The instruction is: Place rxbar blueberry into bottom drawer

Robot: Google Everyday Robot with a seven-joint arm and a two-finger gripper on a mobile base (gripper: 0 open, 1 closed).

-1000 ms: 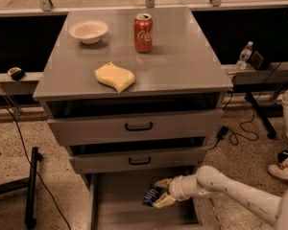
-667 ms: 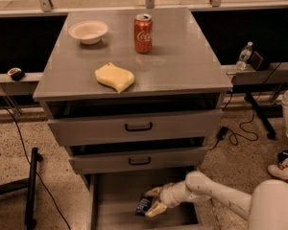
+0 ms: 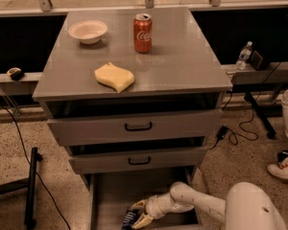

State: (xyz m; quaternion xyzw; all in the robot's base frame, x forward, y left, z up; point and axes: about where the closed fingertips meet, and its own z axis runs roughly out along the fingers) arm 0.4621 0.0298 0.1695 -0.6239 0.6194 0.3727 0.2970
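Observation:
The bottom drawer (image 3: 110,190) is pulled out at the foot of the grey cabinet, a wide shallow tray. My gripper (image 3: 135,214) reaches into it from the right, low over its front part. Its tan fingers (image 3: 140,204) are opening around the rxbar blueberry (image 3: 128,219), a small dark navy bar that sits at or just above the drawer floor. The bar's lower end is cut off by the frame edge.
On the cabinet top stand a red soda can (image 3: 142,33), a white bowl (image 3: 88,31) and a yellow sponge-like lump (image 3: 114,77). The two upper drawers (image 3: 137,126) with black handles are slightly open. A stand leg (image 3: 31,186) is at the left, cables and a shoe (image 3: 284,167) at the right.
My gripper has moved left and down with the bar, from above the right part of the bottom drawer to low over its front middle.

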